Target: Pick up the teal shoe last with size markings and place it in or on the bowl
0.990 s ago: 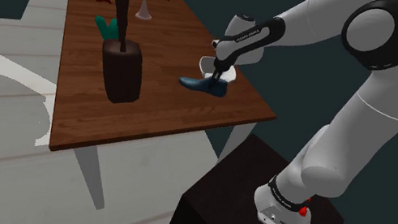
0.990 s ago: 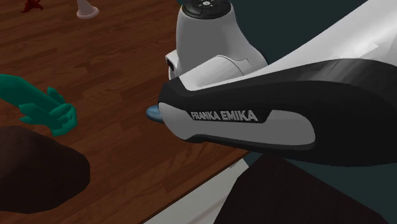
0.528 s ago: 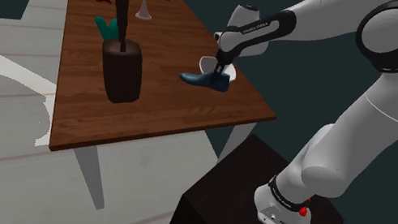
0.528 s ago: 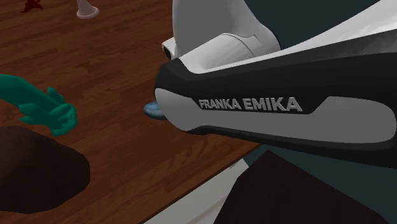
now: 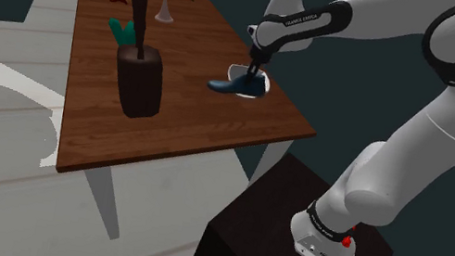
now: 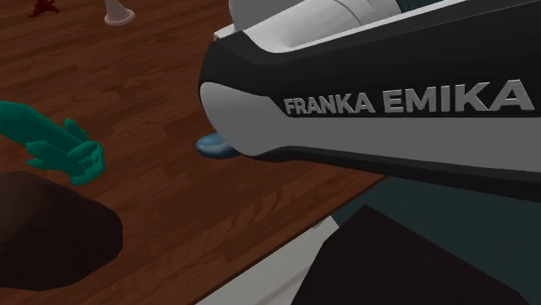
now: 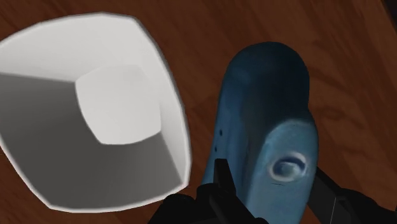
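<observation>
While the gripper (image 7: 273,183) pinches the blue-teal shoe last (image 7: 264,108) by its heel, the white bowl (image 7: 38,121) sits just beside — 3 o'clock of the toe, shoulder view.

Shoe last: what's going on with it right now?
The arm's black gripper is shut on the blue shoe last, with its fingers clasping the heel end. The white bowl sits empty right beside it on the wooden table. The shoe last is not yet in the bowl.
</observation>
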Action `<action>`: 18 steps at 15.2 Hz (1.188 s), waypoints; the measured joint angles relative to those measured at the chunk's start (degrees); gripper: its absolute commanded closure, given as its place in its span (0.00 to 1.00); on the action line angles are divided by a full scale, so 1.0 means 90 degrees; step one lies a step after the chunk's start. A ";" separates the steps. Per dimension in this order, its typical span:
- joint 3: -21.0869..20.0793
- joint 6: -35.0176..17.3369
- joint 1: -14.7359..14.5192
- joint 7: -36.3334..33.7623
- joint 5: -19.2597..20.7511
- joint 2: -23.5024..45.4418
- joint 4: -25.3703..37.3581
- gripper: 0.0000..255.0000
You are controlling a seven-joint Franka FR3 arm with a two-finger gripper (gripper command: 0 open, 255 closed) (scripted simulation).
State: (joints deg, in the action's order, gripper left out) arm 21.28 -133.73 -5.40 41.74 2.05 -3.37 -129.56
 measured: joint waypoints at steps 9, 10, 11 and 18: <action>-0.0027 0.0779 0.0016 -0.0096 0.0152 -0.0385 0.0448 1.00; 0.0012 0.0840 0.0039 -0.0017 0.0125 -0.0343 0.0552 1.00; 0.0079 0.0885 0.0076 0.0118 0.0067 -0.0239 0.0697 1.00; 0.0596 0.1256 0.0525 0.1383 -0.0607 0.0841 0.2040 1.00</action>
State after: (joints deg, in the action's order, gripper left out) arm 26.64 -122.43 -0.68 54.19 -3.42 4.20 -111.20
